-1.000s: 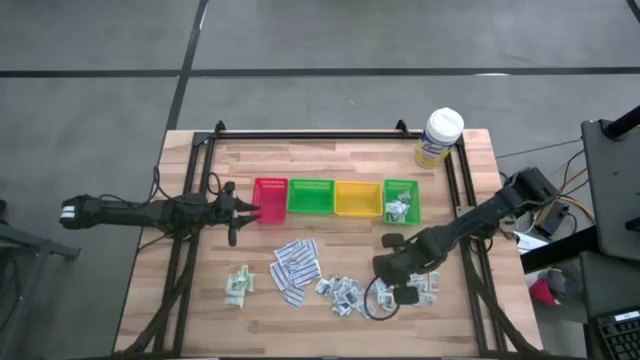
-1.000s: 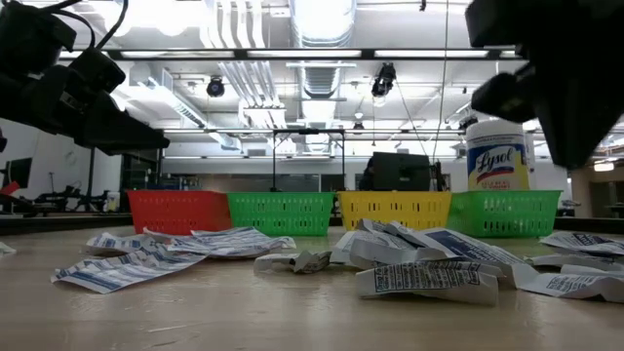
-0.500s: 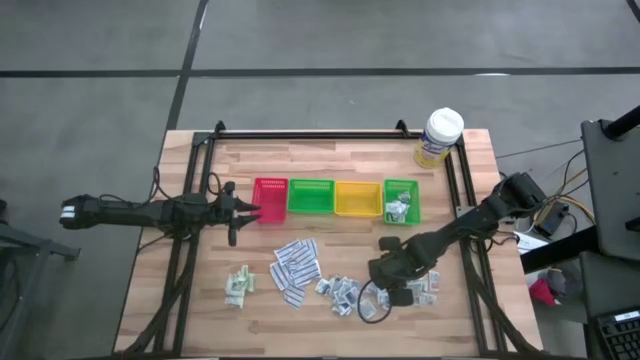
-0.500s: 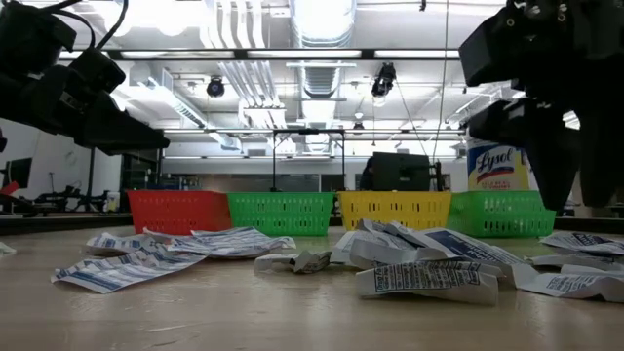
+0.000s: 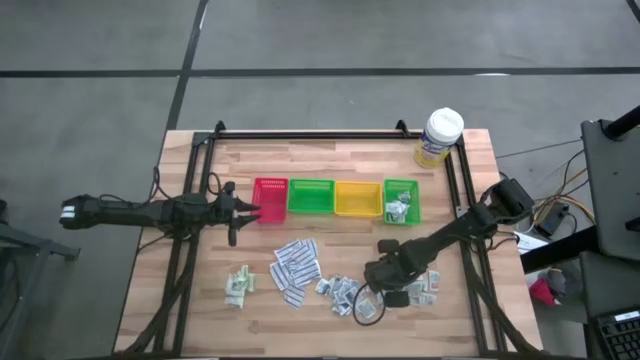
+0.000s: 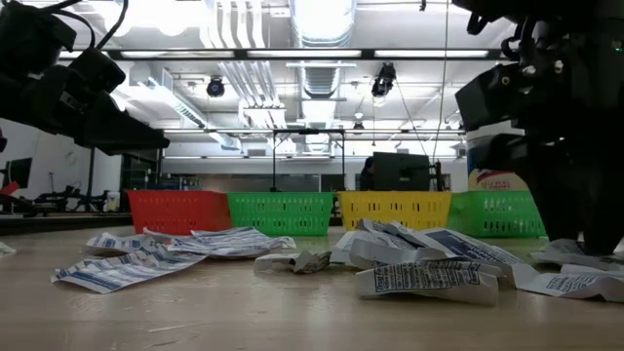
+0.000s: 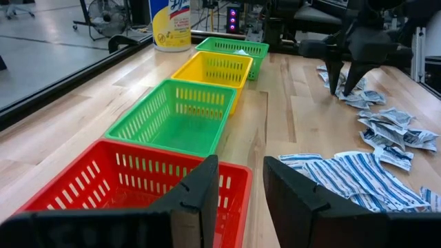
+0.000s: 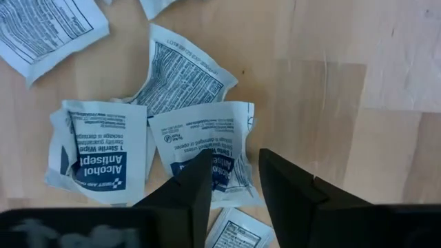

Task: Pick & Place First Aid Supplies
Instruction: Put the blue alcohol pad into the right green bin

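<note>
- The right wrist view shows print: alcohol wipe packets lie flat on the bench, with the right gripper directly above one, jaws apart, gripping nothing.
- The high view places that right gripper over the packet heap in front of the green tray.
- Left of that heap lie striped strips and pale sachets.
- The left wrist view shows the left gripper at the red tray, jaws parted, empty.
- The high view reveals packets inside the green tray.
</note>
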Robot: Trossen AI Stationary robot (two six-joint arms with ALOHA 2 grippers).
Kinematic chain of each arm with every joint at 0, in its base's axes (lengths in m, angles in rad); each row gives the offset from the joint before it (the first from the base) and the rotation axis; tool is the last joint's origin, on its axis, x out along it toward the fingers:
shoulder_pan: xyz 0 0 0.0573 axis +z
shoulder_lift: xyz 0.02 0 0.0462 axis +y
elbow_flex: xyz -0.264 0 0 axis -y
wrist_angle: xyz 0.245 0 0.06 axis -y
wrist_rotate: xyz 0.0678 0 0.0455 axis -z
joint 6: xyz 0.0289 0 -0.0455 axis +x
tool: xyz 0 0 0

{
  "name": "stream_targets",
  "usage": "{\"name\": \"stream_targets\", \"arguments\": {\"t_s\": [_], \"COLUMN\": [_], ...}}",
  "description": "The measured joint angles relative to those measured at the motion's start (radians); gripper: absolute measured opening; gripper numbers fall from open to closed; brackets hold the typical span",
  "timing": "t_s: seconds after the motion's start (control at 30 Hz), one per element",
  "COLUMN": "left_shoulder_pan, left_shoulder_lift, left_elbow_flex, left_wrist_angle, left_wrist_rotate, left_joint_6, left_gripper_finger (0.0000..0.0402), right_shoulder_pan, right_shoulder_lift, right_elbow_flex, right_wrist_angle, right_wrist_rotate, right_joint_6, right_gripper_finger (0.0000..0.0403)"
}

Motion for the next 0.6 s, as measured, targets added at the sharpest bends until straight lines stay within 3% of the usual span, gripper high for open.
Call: {"name": "stream_targets", "arguments": {"t_s": [0.6], "left_shoulder_pan": [0.000], "left_shoulder_lift": [0.000], "left_elbow_flex": [0.000], "left_wrist_angle": [0.000], "left_wrist_rotate": [0.000], "left_joint_6": [0.000], "left_gripper_finger": [0.0113], "right_shoulder_pan": [0.000], "right_shoulder_lift": [-0.009], "right_elbow_flex": [0.000], "right_wrist_angle": [-0.008], "right_wrist_rotate": [0.004], "right_joint_6": [-0.003], "right_gripper_finger": [0.0029]}}
